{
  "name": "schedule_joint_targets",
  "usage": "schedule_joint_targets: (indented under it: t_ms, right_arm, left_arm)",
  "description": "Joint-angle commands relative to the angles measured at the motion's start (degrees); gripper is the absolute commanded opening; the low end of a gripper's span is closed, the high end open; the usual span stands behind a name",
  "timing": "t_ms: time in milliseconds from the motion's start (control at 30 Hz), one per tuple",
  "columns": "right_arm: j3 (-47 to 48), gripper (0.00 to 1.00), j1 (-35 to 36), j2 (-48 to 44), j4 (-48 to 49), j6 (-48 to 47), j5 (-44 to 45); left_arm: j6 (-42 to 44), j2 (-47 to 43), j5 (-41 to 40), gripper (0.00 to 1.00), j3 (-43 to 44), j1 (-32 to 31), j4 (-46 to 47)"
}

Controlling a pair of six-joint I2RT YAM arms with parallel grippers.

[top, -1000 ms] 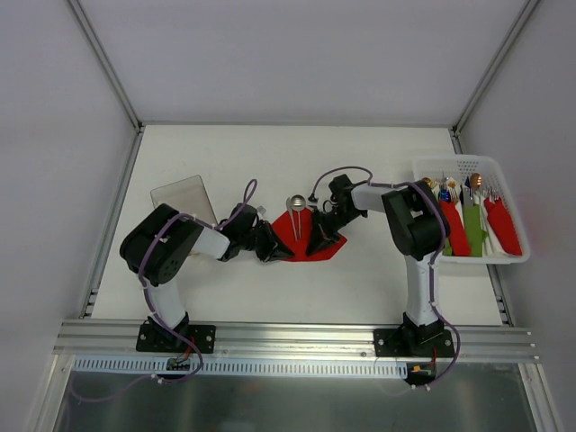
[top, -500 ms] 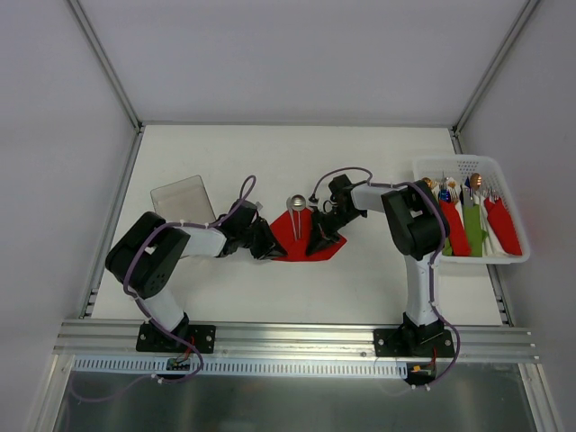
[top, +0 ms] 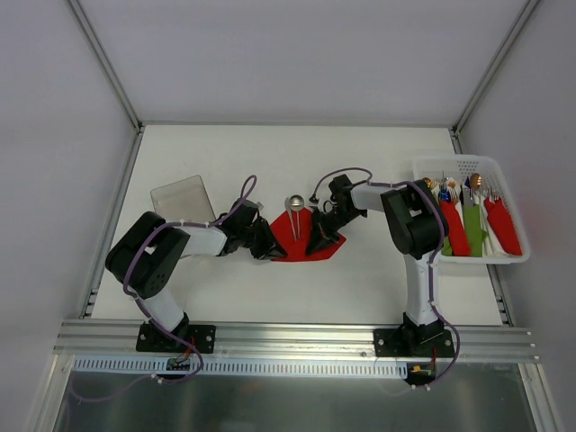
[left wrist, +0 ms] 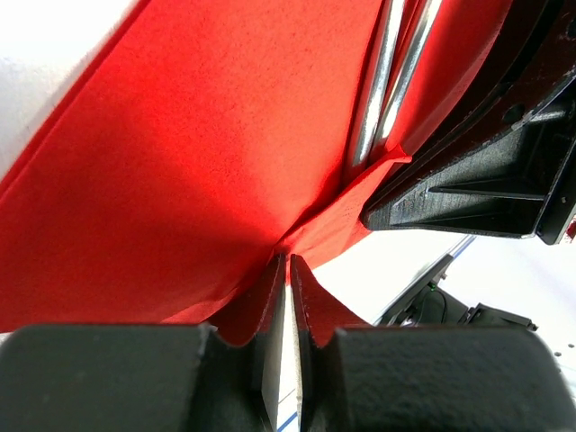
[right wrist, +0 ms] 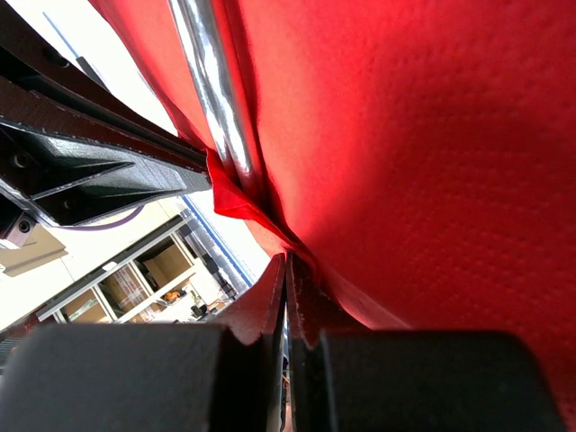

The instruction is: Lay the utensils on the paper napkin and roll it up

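Silver utensils (top: 295,221) lie on the red paper napkin (top: 285,240), spoon bowl (top: 294,202) protruding.

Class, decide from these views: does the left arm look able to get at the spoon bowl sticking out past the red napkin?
Probably, but not at once: the spoon bowl lies close with nothing between, yet the left gripper is shut on the napkin at its edge.

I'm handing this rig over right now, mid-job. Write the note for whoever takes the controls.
Left gripper: shut, pinching an edge of the red paper napkin.
Right gripper: shut on the napkin from the other side.
Slim silver metal utensils: lying on the napkin between the two grippers, spoon bowl past its far edge.
Done: utensils placed.
Left: the roll; the napkin is gripped but not yet rolled up.
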Motion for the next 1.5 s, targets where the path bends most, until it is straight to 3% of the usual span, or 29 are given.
schedule_joint_targets:
  t_ms: [0, 500, 1067, 1467]
  right_arm:
    - [0.8, 0.02, -0.4, 1.6, 0.6, -0.2, 4.9]
    - [0.6, 0.03, -0.5, 1.5, 0.4, -0.4, 5.2]
    - [0.8, 0.03, -0.7, 1.8, -0.1, -0.7, 5.4]
    - [0.1, 0.03, -0.9, 1.6, -0.7, -1.6, 6.8]
  left_arm:
    - [2.0, -1.4, -0.4, 0.07, 0.1, -0.8, -2.9]
    - [2.5, -4.6, 3.2, 0.10, 2.3, -2.1, -2.9]
    - [1.7, -0.8, -2.6, 0.06, -0.3, -1.9, -8.3]
    - [-1.3, -13.0, -11.3, 0.11, -7.1, 0.4, -12.8]
